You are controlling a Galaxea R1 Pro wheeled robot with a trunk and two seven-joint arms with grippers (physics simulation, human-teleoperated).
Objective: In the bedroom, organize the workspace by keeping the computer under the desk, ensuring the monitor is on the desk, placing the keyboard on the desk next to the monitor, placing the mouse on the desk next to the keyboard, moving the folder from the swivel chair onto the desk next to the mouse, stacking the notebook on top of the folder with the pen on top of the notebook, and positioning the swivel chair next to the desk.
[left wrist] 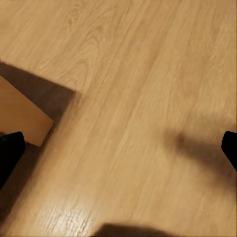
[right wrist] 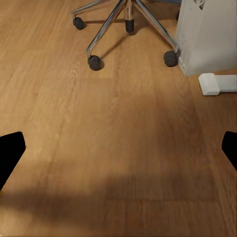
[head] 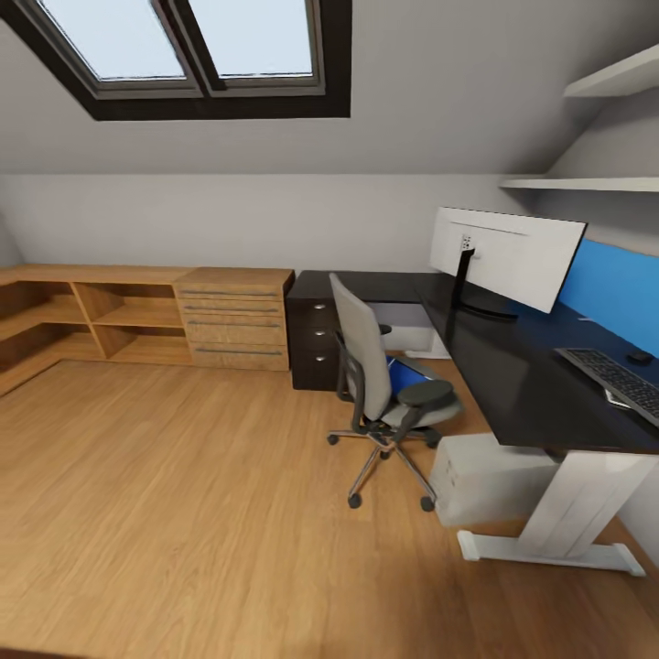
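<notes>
Robot stands off from the workstation, both arms low over the wood floor (left wrist: 148, 74).

- Left end effector (left wrist: 118, 148): fingertips at the frame's two edges, spread wide, nothing between them — bare floor beyond, plus a corner of a light wood panel (left wrist: 19, 116).
- Right end effector (right wrist: 118, 148): likewise spread and empty. Ahead of it lie the swivel chair's castors and chrome star base (right wrist: 123, 19), with the white computer (right wrist: 207, 34) just beyond them and the table's white foot (right wrist: 217, 83) beside that.

Key relation: the folder (head: 407, 373) — a blue sliver on the seat of the swivel chair (head: 375, 375) — lies ahead of the right end effector and up from it, well apart. Judged the nearer arm: the right. The folder's long axis cannot be told; the chair back and armrest hide most of it.

Table (head: 513, 366): monitor (head: 508, 256) standing, its white back toward the robot; keyboard (head: 613, 375) near the table's near end; a small dark lump, probably the mouse (head: 638, 357), just past it. Computer sits beneath the table top.

In the way: the chair's back faces the robot, so the seat is likely reached from the side. Wood dresser (head: 233, 320) well off to the left.
</notes>
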